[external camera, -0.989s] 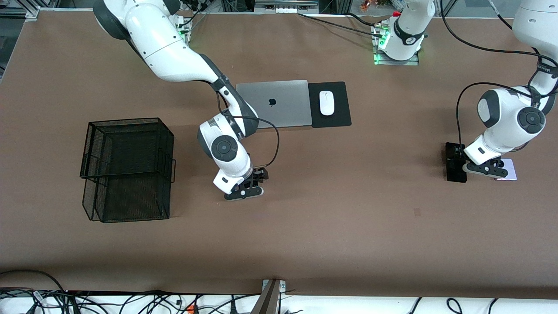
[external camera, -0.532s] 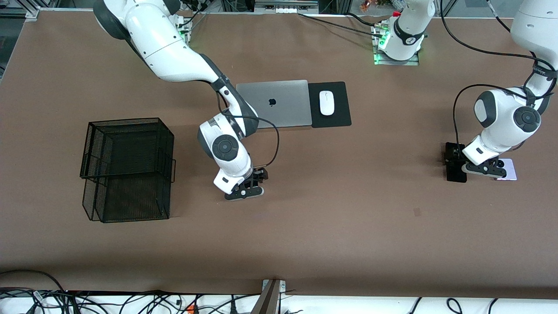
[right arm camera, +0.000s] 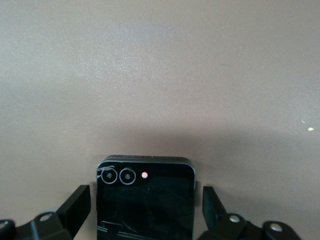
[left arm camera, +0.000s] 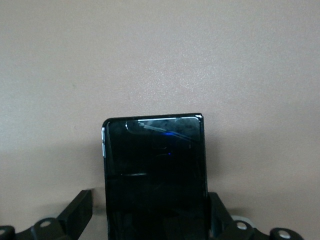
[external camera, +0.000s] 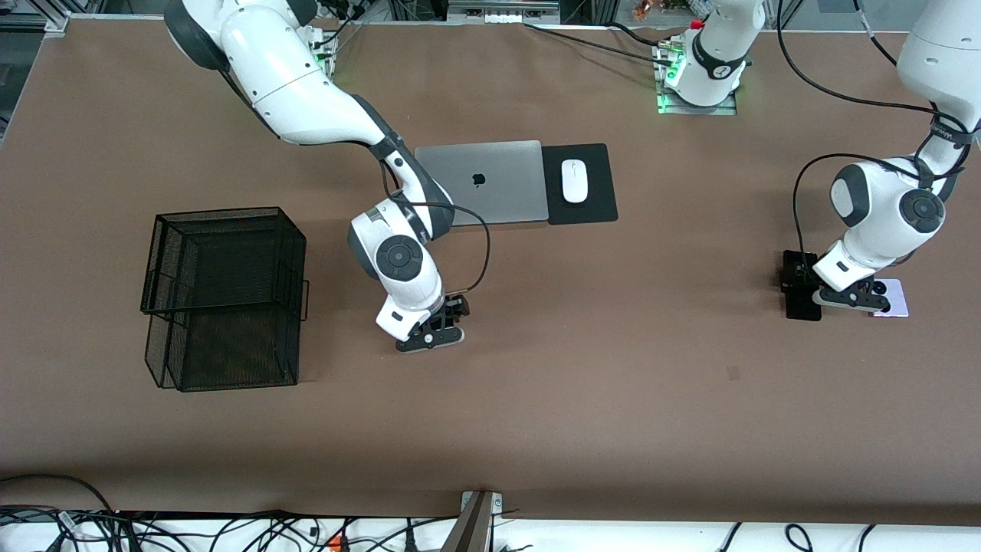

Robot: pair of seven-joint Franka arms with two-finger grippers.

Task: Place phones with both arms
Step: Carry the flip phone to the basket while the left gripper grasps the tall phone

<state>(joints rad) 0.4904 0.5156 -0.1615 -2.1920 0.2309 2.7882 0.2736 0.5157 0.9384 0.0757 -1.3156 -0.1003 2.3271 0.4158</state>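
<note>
A brown table (external camera: 613, 399) is seen throughout. At the left of the frame a black wire-mesh basket (external camera: 222, 295) is shown. A silver laptop (external camera: 483, 180), a white mouse (external camera: 574, 180) and a black pad (external camera: 598, 203) are seen centrally. A glossy black phone (left arm camera: 155, 175) is shown, and a pale lilac phone (external camera: 897, 299) at the right.

The only sign that can be made out is the dark apple logo in the middle of the silver laptop's (external camera: 481, 181) closed lid; no words or numbers can be read on anything else.
</note>
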